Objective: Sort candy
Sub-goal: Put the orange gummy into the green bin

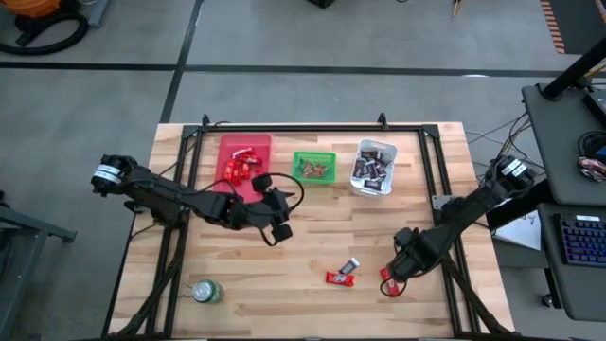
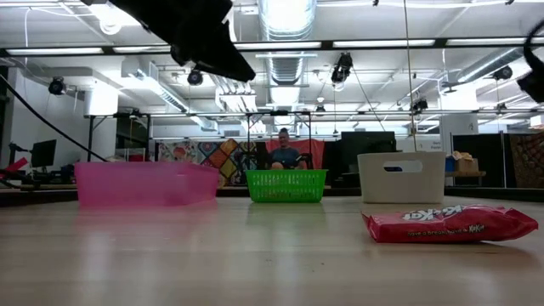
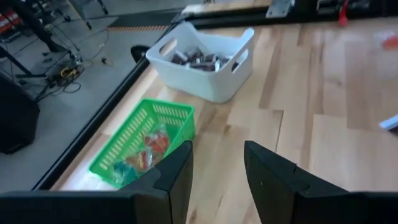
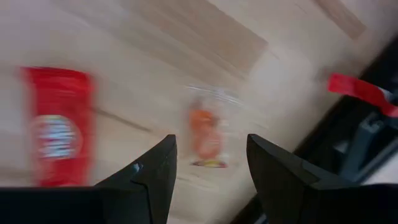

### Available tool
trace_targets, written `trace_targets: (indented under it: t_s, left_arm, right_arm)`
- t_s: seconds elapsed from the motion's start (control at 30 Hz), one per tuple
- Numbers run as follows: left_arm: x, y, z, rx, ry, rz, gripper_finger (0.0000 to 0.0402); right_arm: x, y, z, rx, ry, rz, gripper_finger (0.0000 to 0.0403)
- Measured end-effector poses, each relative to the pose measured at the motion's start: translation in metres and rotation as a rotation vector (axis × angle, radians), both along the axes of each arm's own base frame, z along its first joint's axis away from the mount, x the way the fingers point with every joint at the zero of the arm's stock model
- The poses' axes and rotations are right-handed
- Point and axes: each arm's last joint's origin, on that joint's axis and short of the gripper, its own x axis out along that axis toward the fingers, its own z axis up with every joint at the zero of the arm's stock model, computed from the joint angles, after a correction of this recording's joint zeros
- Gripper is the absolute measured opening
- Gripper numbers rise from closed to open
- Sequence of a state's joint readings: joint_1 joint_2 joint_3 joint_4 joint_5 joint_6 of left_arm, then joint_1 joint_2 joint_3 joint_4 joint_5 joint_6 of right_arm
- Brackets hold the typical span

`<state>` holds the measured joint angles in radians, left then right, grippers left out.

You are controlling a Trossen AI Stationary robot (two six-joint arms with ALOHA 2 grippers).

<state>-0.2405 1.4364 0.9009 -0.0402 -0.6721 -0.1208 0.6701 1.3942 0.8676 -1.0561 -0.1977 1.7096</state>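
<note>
On the near right of the table lie loose candy pieces: a red bar (image 1: 337,278), a dark-and-silver one (image 1: 351,266) and a red bar (image 1: 385,278) beside my right gripper (image 1: 396,273). In the right wrist view that gripper (image 4: 210,149) points down, open, over a small orange sweet (image 4: 208,132) in clear wrap, with the red bar (image 4: 59,134) off to one side. My left gripper (image 1: 276,216) hangs open and holds nothing near the table's middle, facing the green basket (image 3: 143,146) and white bin (image 3: 202,59).
Along the far side stand a pink tray (image 1: 244,161) with red candy, the green basket (image 1: 314,168) with small sweets and the white bin (image 1: 374,168) with dark bars. A green can (image 1: 206,292) stands at the near left. A red clamp (image 4: 360,93) sits at the table's edge. A person (image 2: 285,155) sits behind the table.
</note>
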Motion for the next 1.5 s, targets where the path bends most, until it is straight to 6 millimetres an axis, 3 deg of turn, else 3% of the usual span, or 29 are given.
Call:
trace_targets:
  t_s: [0.47,0.8,1.5]
  left_arm:
    - [0.017,-0.007,0.001,-0.028,-0.157,-0.017,0.0127]
    - [0.014,-0.024,0.0,-0.144,-0.212,-0.018,0.0127]
    - [0.01,-0.047,-0.004,-0.173,-0.213,-0.077,0.0127]
  right_arm:
    - [0.007,0.003,-0.047,-0.008,0.07,0.131,0.018]
    - [0.009,-0.001,-0.046,0.01,0.057,0.143,0.0175]
    - [0.01,0.0,-0.047,0.018,0.032,0.21,0.0164]
